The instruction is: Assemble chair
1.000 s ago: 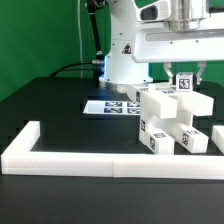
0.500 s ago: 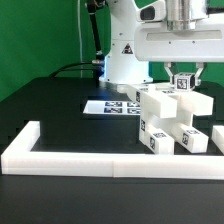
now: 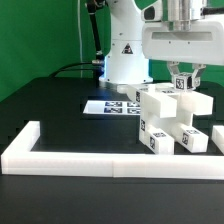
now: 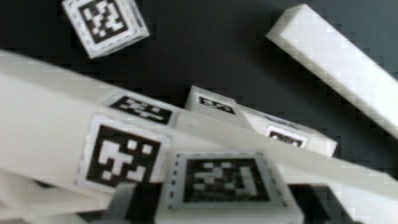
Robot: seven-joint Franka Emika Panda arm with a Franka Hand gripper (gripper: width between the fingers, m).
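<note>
The wall (image 3: 100, 158) runs along the near edge of the black table (image 3: 50, 110). Just behind it, at the exterior view's right, stands the part-built chair (image 3: 160, 125), made of stacked white tagged pieces. At its top, the gripper (image 3: 185, 74) is clamped on 1 tagged block (image 3: 184, 83). Farther back lies the marker board (image 3: 110, 106).

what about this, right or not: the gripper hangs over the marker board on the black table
Wrong spot. The exterior view shows the gripper hanging over the white chair parts on the black table; the marker board lies off to the exterior view's left.
</note>
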